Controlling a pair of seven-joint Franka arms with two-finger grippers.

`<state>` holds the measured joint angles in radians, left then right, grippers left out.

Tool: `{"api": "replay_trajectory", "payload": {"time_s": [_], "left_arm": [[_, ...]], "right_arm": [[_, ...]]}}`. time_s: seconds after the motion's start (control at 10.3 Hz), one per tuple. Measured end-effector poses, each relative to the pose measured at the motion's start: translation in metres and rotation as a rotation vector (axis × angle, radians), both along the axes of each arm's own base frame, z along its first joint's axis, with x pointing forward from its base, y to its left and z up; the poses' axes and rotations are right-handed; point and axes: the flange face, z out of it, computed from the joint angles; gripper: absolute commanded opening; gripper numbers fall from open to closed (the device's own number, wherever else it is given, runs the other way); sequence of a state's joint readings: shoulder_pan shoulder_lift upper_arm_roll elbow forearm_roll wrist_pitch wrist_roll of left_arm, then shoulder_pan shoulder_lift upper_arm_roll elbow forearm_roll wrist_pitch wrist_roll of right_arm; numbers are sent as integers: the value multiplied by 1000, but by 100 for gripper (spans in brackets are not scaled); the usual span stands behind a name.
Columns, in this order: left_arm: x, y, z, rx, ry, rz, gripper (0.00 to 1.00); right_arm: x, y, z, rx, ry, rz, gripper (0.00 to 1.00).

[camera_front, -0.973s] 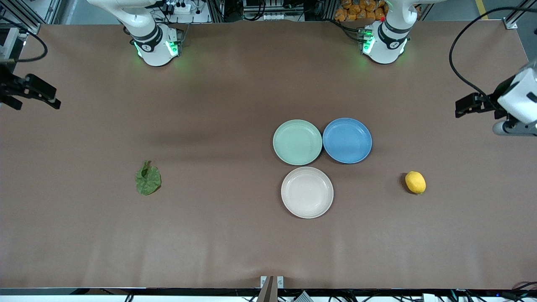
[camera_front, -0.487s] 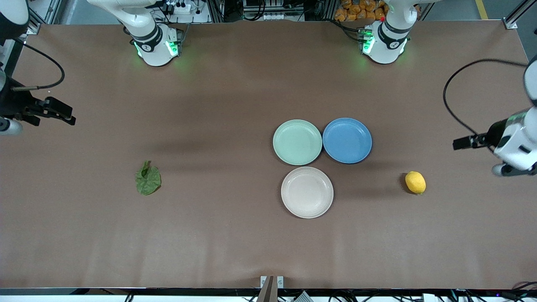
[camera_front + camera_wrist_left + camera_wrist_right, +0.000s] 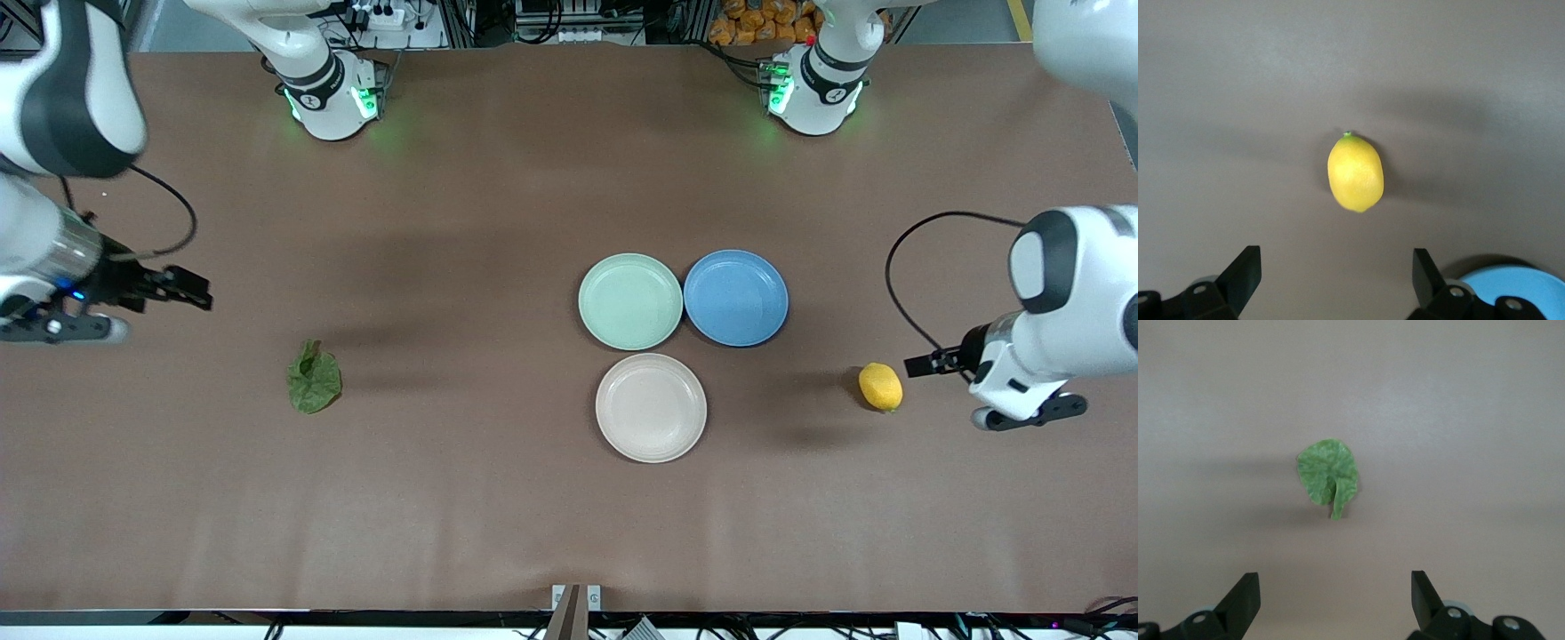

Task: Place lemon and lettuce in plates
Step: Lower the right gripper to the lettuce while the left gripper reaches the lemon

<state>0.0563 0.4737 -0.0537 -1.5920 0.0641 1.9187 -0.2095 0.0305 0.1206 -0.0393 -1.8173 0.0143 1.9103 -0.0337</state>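
Observation:
The yellow lemon (image 3: 880,387) lies on the brown table toward the left arm's end. It also shows in the left wrist view (image 3: 1355,172). My left gripper (image 3: 929,363) hangs beside the lemon, open and empty (image 3: 1337,257). The dark green lettuce (image 3: 313,380) lies toward the right arm's end and shows in the right wrist view (image 3: 1329,476). My right gripper (image 3: 182,292) is up over the table near the lettuce, open and empty (image 3: 1335,581). The mint green plate (image 3: 630,301) and the beige plate (image 3: 651,407) stand empty mid-table, the beige one nearer the front camera.
A blue plate (image 3: 735,297) stands empty beside the mint plate, toward the left arm's end; its edge shows in the left wrist view (image 3: 1511,290). The three plates nearly touch. Black cables loop from both wrists.
Both arms have swung in from the table's ends. The left gripper has come close to the lemon, and the right gripper has come toward the lettuce. Objects have not moved.

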Motion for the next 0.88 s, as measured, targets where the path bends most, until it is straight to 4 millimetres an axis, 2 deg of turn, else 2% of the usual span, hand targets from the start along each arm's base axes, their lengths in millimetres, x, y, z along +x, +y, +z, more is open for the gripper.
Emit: {"api": "replay_trajectory", "payload": {"time_s": [0.19, 0.39, 0.58, 0.78, 0.88], "left_arm": [[6, 3, -35, -1, -12, 25, 100], [4, 1, -74, -5, -63, 43, 100], [-5, -2, -110, -7, -80, 79, 100], [-8, -4, -131, -7, -63, 94, 100], [-9, -3, -135, -7, -57, 95, 100]], "right_arm": [[2, 9, -55, -2, -7, 13, 100], [8, 15, -101, -5, 4, -4, 100], [15, 36, -143, -10, 4, -46, 100], [16, 44, -181, -13, -10, -54, 100], [17, 43, -200, -14, -22, -56, 93]]}}
